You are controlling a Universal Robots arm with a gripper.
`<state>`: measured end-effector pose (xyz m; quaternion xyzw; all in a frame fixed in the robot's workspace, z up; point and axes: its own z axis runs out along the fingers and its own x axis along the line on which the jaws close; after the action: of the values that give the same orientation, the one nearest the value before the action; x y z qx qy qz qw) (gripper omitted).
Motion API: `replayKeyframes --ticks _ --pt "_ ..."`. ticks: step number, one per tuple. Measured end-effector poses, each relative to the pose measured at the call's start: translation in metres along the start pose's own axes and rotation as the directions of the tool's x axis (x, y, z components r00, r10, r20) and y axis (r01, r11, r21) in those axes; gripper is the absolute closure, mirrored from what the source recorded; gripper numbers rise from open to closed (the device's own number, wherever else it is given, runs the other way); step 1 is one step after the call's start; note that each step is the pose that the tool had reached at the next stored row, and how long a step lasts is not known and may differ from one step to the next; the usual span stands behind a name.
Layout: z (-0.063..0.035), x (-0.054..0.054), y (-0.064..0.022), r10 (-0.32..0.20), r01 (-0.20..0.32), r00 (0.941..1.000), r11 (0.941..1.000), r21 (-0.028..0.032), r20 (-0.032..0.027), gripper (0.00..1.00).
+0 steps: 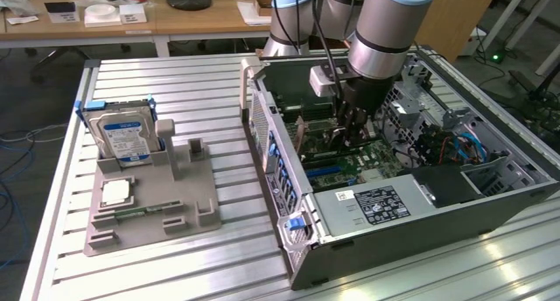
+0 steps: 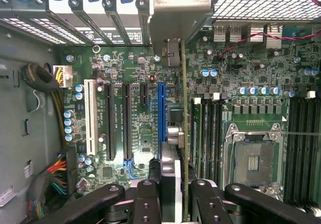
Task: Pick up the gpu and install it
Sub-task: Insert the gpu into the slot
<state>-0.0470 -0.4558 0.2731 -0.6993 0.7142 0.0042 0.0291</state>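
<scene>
My gripper [image 2: 175,206] is shut on the gpu [image 2: 173,18], which the wrist view catches edge-on. It is a thin green board with a dark block on one face and a silvery end bracket toward the case's rear slot openings. The card hangs just above the motherboard [image 2: 125,63], alongside the long blue slot [image 2: 161,118]; I cannot tell whether it touches the slot. In the exterior view the gripper [image 1: 350,127] reaches down into the open computer case [image 1: 420,229], over the motherboard.
On the exterior view's left, a grey holder [image 1: 188,196] carries a blue-labelled hard drive [image 1: 127,134], a processor chip [image 1: 117,193] and a narrow memory stick [image 1: 140,212]. The power supply [image 1: 376,206], cables [image 2: 45,78] and case walls stand clear of the gripper. Black slots [image 2: 125,118] lie beside the blue one.
</scene>
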Motion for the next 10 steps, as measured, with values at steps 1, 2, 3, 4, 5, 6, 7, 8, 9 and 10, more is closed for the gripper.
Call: replayKeyframes --ticks 1,2,3,4,5,6,7,8,9,10 --pt "0.0000 0.0000 0.0000 0.000 0.000 1.0000 1.0000 -0.0001 -0.0001 0.72" --pt "0.0001 0.0000 0.0000 0.000 0.000 1.0000 1.0000 0.0001 0.0001 0.72" --pt "0.0001 0.0000 0.0000 0.000 0.000 1.0000 1.0000 0.0000 0.0001 0.72" --pt "0.0001 0.0000 0.0000 0.000 0.000 1.0000 1.0000 0.0000 0.0001 0.72" --pt "0.0001 0.0001 0.0003 0.000 0.000 1.0000 1.0000 0.0000 0.0000 0.72" --pt "0.0003 0.0001 0.0011 0.000 0.000 1.0000 1.0000 0.0001 0.0002 0.72" --pt "0.0005 0.0001 0.0021 0.000 0.000 1.0000 1.0000 0.0001 0.0001 0.72" --pt "0.0006 0.0002 0.0029 0.000 0.000 1.0000 1.0000 0.0000 0.0000 0.72" --pt "0.0007 0.0002 0.0031 0.000 0.000 1.0000 1.0000 0.0000 0.0001 0.72" --pt "0.0010 0.0002 0.0032 0.000 0.000 1.0000 1.0000 0.0001 0.0003 0.72"
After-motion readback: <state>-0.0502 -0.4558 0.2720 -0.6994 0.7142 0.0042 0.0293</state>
